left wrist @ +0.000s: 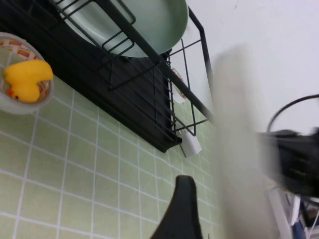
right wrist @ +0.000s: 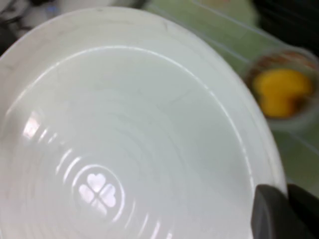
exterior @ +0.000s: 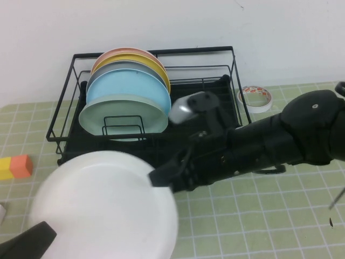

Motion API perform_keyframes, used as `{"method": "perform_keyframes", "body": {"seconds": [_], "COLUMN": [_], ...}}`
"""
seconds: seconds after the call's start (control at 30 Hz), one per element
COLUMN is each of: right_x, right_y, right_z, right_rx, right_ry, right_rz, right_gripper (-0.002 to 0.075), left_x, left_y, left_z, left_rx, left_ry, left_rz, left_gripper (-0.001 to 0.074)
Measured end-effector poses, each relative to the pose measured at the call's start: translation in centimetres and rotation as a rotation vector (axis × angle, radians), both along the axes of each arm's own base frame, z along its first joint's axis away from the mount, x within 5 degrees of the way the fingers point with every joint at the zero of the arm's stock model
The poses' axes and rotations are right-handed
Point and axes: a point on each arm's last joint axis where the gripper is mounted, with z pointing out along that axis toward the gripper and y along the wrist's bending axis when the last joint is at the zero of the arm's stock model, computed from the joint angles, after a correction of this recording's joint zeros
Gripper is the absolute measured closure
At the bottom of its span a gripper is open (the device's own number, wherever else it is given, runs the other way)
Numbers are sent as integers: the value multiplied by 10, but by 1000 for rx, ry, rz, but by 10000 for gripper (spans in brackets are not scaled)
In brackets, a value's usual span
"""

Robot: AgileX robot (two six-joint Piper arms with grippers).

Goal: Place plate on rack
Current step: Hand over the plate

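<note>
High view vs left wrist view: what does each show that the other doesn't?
Only high view: light blue plate; orange block; left gripper at the near edge.

Only left wrist view: yellow rubber duck in a small bowl.

Both: right gripper clamped on the large round white plate, black wire dish rack, pale mint-green plate.

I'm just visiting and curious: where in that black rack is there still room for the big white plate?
The rack's left half is crowded with coloured plates. Its right half, between the light blue plate and the right wire wall, looks free. The right gripper holds the plate in front of the rack; the left gripper sits at its near edge.
</note>
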Motion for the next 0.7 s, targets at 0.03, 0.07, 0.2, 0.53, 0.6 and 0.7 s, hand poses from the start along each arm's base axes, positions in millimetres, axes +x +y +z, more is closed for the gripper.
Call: {"method": "perform_keyframes", "body": {"seconds": [0.03,0.07,0.2,0.53,0.6,0.7], "right_x": [-9,-17,-37,-46,-46,-45], "right_y": [5,9,17,14,15,15], "right_z": [9,16,37,53,55,57], "right_rx": [11,22,53,74,98,131], "right_ry": [-27,-49,-124,-289,-299,-297], "right_rz": [30,53,119,205,203,193], "right_gripper": [714,714,714,708,707,695], "left_x": [0,0,0,-1,0,2], "left_y": [0,0,0,-1,0,2], "left_z": [0,0,0,2,3,6], "left_rx": [5,13,43,246,299,401], "left_ry": [-4,-8,-22,-159,-205,-285], "left_rz": [-2,-5,-12,-68,-63,-56], "left_gripper": [167,162,167,626,626,624]}}
